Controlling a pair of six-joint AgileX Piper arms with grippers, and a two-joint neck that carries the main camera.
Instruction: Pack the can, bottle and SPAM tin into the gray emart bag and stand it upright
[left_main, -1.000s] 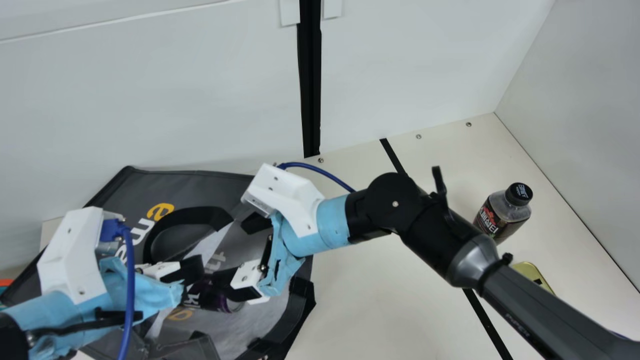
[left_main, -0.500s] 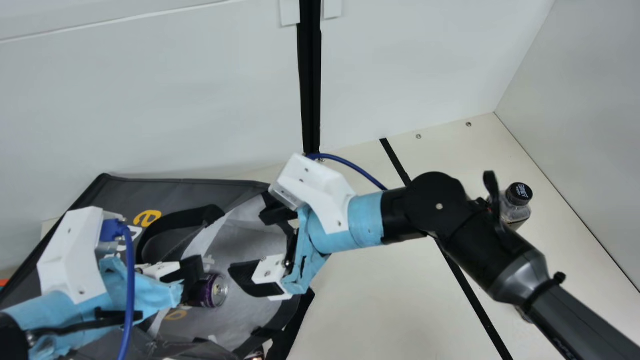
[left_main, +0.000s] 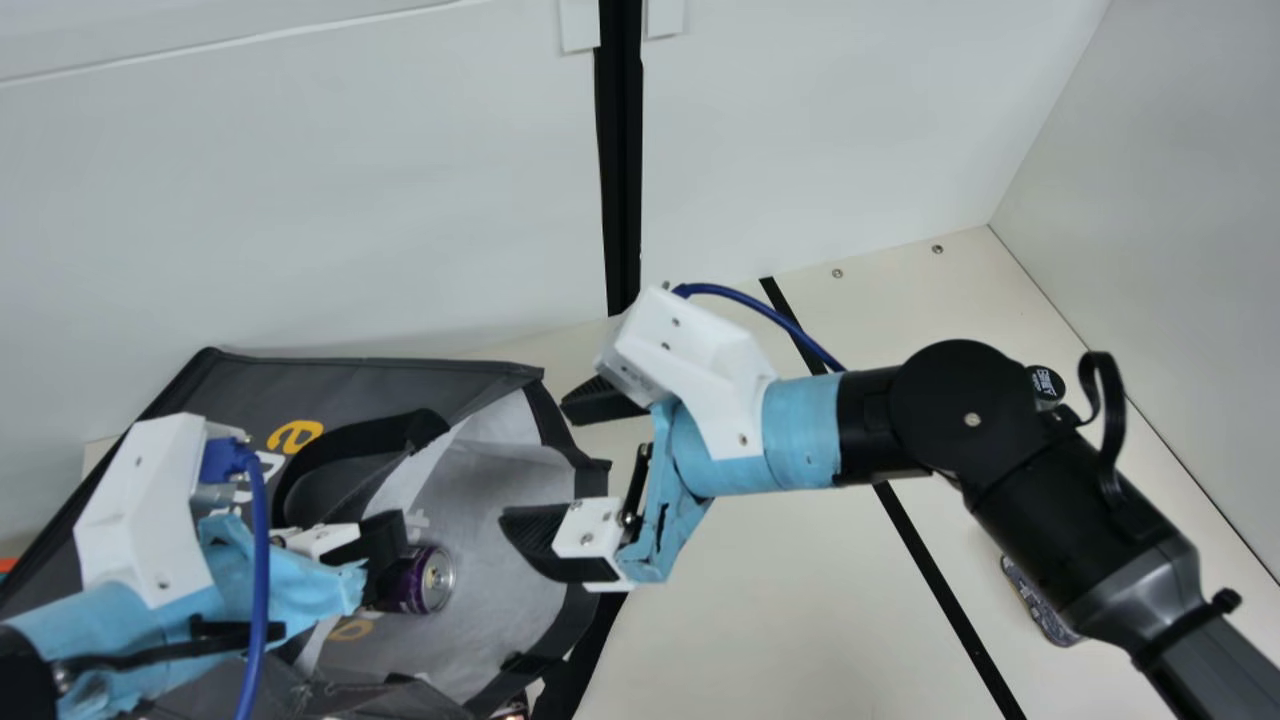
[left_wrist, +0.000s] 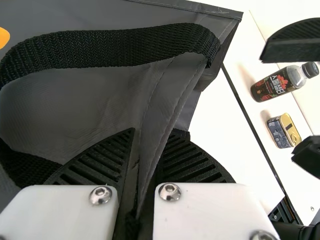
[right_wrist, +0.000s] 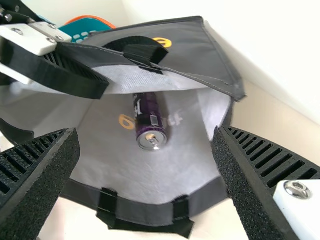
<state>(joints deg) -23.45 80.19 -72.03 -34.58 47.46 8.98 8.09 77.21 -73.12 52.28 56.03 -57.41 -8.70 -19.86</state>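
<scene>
While the left gripper clenches the gray bag, the can inside, the opened right gripper faces bagward, away from the likely next bottle, upright well to the right, nearer that arm

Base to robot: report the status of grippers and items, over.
Left gripper shut on bag. Right gripper open, empty, near bag mouth. Can lying inside; bottle, tin outside.
</scene>
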